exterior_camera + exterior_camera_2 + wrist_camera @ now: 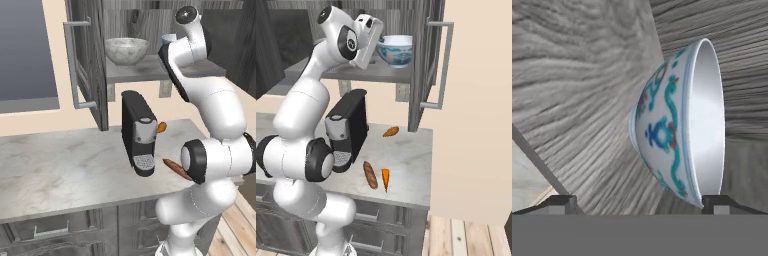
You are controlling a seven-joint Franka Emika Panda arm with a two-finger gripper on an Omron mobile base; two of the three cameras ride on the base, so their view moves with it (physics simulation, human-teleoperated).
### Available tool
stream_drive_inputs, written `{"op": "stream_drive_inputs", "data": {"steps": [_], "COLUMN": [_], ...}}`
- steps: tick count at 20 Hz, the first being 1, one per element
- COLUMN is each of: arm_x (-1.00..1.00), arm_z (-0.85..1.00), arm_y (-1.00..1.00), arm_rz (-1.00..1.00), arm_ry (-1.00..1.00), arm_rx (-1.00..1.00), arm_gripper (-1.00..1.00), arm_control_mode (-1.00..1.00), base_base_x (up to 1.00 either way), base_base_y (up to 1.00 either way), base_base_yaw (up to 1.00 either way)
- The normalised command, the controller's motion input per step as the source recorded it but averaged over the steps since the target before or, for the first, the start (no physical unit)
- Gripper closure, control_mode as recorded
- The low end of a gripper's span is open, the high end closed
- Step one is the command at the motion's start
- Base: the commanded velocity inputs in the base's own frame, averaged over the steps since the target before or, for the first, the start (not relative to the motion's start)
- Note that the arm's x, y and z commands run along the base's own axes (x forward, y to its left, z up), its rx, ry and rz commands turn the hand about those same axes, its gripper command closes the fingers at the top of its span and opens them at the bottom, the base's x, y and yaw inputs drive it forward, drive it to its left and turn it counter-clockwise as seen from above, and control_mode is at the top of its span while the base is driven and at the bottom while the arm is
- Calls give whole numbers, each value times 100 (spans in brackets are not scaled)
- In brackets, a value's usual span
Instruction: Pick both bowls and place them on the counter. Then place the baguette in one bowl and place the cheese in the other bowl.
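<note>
Still shelved — marbled bowl and patterned bowl, both empty.

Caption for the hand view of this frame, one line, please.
Open gripper faces the blue-patterned white bowl, seen rolled sideways against the grey wood-grain cabinet wall.

White bowl with blue pattern seen sideways against grey wood, between wide-spread pincer tips

text: none legible | labels: none | brands: none | numbers: none
</note>
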Motion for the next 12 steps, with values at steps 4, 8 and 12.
{"op": "stream_drive_inputs", "data": {"steps": [4,8,12], "arm_x": [36,42,32], "arm_z": [0,0,0], "arm_y": [0,0,-2], "arm_rz": [0,0,0], "arm_ry": [4,2,0], "arm_rx": [-6,-4,-2], "arm_gripper": [-100,-100,-100], "arm_control_mode": [-100,-100,-100], "base_base_x": [0,0,0], "base_base_y": [0,0,0], "base_base_yaw": [0,0,0]}}
